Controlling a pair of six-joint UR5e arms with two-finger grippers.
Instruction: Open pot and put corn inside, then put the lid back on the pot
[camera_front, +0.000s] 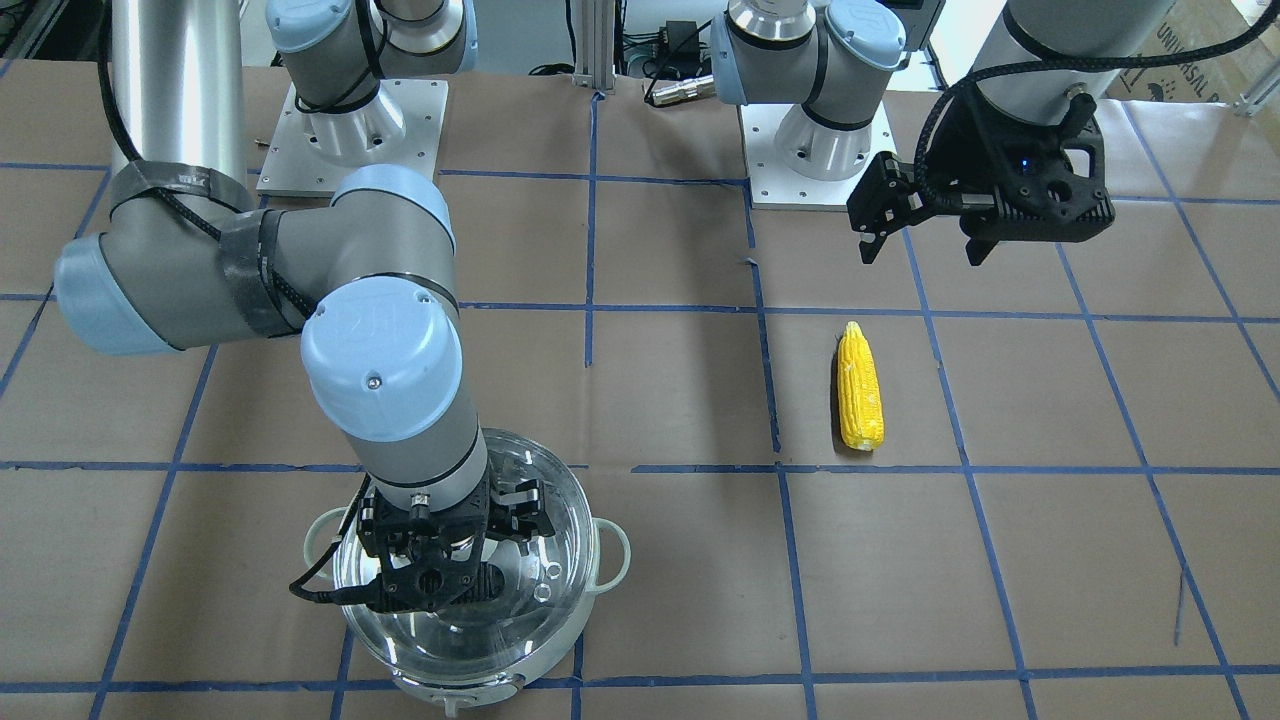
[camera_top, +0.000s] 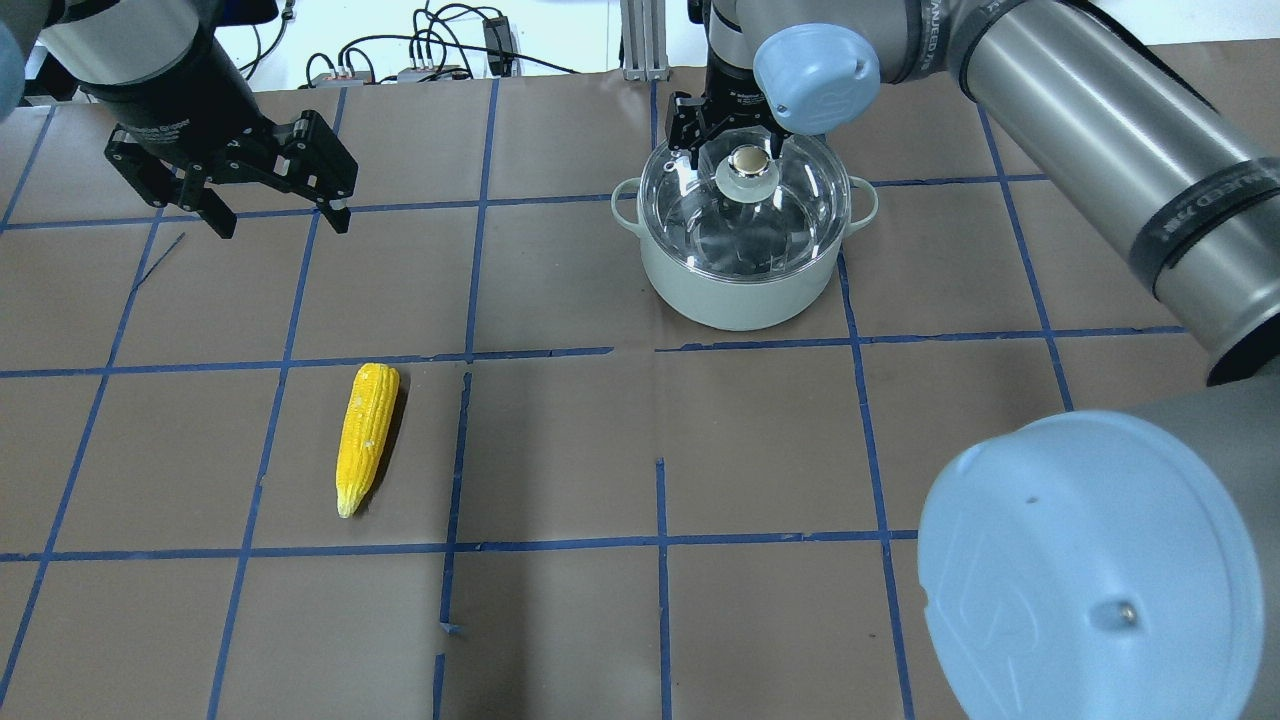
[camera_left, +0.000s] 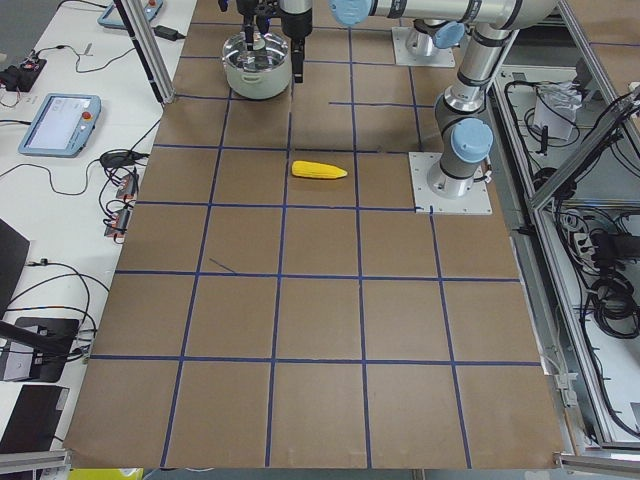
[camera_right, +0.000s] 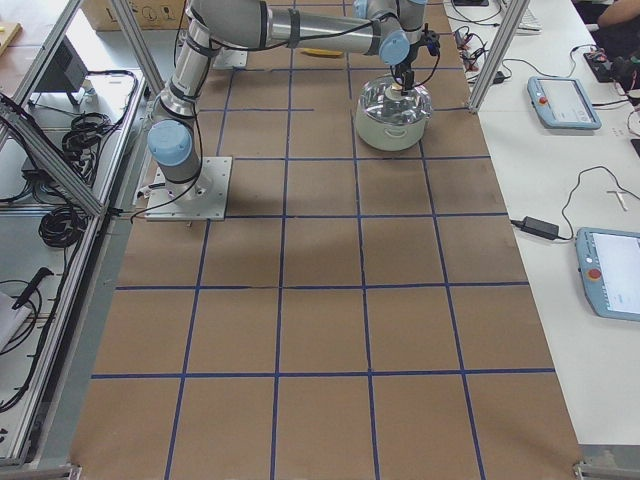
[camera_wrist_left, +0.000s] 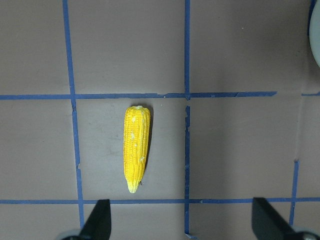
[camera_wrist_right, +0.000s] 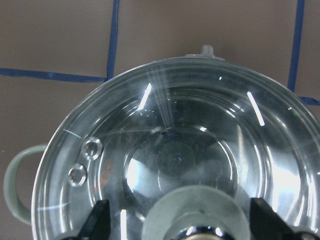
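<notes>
The pale green pot (camera_top: 740, 290) stands a little right of the middle with the glass lid (camera_top: 700, 215) on it. My right gripper (camera_top: 728, 150) is open, with one jaw on each side of the lid's metal knob (camera_top: 750, 163). The right wrist view shows the lid (camera_wrist_right: 200, 125), the pale knob base (camera_wrist_right: 200, 215) and both fingers (camera_wrist_right: 100, 220) apart. The yellow corn (camera_top: 366, 435) lies on the table at the left, also seen in the left wrist view (camera_wrist_left: 136, 148). My left gripper (camera_top: 270, 205) hangs open and empty above the table, beyond the corn.
Brown paper with a blue tape grid covers the table. The two arm base plates (camera_front: 350, 130) (camera_front: 820, 150) sit at the robot's side. Cables and an aluminium post (camera_top: 640, 40) stand behind the pot. Tablets (camera_right: 560, 100) lie on a side table.
</notes>
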